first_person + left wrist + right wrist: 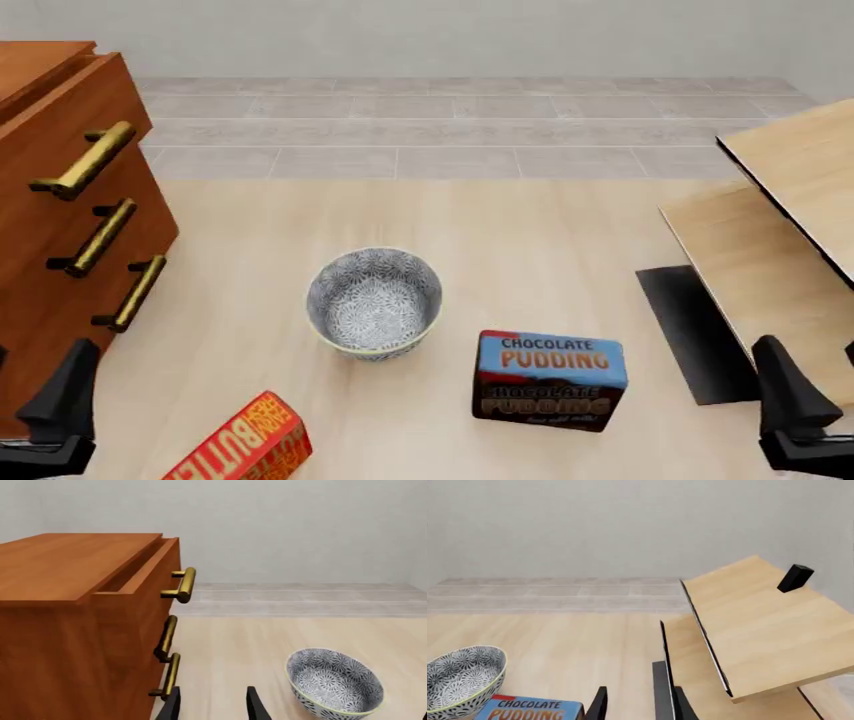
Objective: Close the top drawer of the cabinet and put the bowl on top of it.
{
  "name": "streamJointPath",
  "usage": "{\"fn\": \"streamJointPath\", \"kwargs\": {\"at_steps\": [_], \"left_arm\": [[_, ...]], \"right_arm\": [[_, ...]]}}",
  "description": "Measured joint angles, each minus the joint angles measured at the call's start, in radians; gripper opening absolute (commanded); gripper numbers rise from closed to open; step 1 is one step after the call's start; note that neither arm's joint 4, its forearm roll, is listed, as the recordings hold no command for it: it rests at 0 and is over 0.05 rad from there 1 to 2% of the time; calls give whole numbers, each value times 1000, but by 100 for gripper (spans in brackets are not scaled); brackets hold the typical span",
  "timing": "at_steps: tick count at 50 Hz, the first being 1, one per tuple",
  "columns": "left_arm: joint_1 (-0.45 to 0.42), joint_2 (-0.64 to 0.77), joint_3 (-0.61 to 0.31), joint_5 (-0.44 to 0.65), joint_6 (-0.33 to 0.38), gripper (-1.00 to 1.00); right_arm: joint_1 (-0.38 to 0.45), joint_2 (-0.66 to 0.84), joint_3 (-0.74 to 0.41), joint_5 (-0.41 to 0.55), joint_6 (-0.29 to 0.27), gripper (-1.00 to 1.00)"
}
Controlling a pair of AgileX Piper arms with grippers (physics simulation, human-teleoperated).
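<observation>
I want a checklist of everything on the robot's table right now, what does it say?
Surface: pale wood table, the bowl near the middle.
Job's things: top drawer of the cabinet stands pulled out; bowl sits upright on the table, apart from the cabinet.
Clutter: chocolate pudding box beside the bowl; orange butter box at the near edge; pale wood furniture on the right.
End effectors: left end effector and right end effector both open, holding nothing.
Cables: nothing seen.
Surroundings: grey tiled floor, plain wall.
</observation>
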Motion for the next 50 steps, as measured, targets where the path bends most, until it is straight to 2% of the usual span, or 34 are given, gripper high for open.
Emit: {"fn": "streamJointPath", "kwargs": {"at_steps": [26,50], "left_arm": [[2,29,-58,5,11,100],[-60,312,-134,-220,14,100]], "right_arm": [[10,8,23,-42,-1,100],[9,15,26,-51,-1,100]]}}
